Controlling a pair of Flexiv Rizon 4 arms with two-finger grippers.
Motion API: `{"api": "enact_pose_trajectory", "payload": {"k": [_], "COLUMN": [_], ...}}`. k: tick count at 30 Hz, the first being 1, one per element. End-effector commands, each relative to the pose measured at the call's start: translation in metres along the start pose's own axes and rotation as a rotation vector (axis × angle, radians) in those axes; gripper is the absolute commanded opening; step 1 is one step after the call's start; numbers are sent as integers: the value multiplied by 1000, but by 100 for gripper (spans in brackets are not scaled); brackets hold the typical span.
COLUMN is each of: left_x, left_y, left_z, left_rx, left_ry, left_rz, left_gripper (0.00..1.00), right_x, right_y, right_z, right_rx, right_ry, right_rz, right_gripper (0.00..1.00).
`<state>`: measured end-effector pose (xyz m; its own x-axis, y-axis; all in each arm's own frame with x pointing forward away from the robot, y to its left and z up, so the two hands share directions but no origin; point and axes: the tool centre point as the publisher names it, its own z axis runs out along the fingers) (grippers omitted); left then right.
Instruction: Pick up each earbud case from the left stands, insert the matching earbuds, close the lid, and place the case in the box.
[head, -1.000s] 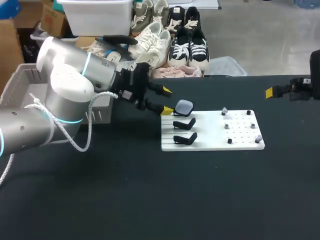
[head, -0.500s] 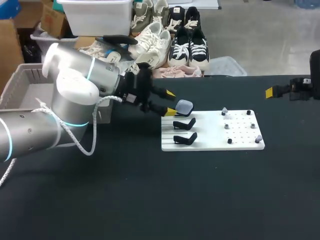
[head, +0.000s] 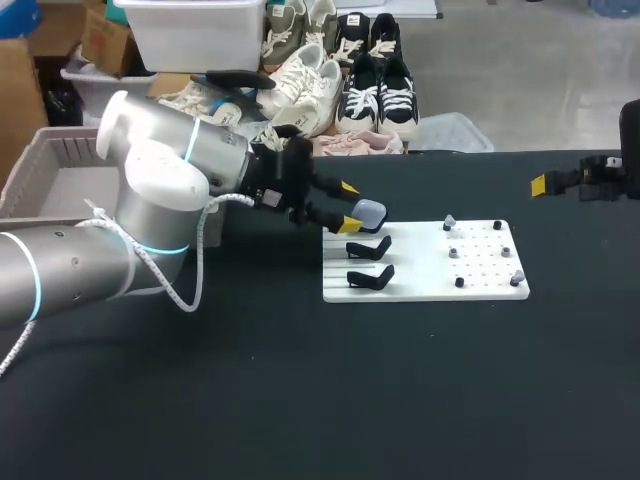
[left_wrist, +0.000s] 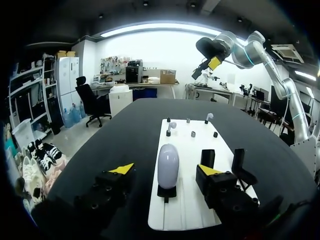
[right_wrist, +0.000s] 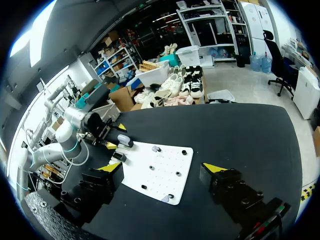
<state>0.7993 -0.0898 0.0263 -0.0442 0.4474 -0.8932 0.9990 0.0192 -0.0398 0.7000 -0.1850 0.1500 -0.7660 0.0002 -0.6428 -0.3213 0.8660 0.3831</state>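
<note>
Earbud case (head: 369, 211) sits at the left end of the white board (head: 480, 285) in the head view, not yet lifted; filling, closing and boxing remain. Left wrist view: left gripper (left_wrist: 165, 170) spread wide, fingers flanking the case on its stand (left_wrist: 166, 192), not touching. Right wrist view: right gripper (right_wrist: 162, 167) spread wide, empty.

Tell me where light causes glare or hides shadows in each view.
Head view: the left arm shines on its silver shell, while the black table hides almost every shadow. Left wrist view: the earbud case has a soft sheen along its top. Right wrist view: the white board stands bright against the table.
</note>
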Motion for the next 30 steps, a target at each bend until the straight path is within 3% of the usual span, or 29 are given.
{"api": "enact_pose_trajectory", "payload": {"k": [1, 15, 30], "left_x": [0, 2, 5], "left_y": [4, 8, 7], "left_z": [4, 13, 18], "left_rx": [7, -5, 1], "left_ry": [-3, -3, 1], "left_rz": [2, 13, 19], "left_gripper": [80, 64, 60], "right_x": [0, 0, 0], "right_y": [0, 0, 0], "right_z": [0, 0, 0], "right_rx": [0, 0, 0], "right_ry": [0, 0, 0], "right_rz": [0, 0, 0], "right_gripper": [100, 100, 100]}}
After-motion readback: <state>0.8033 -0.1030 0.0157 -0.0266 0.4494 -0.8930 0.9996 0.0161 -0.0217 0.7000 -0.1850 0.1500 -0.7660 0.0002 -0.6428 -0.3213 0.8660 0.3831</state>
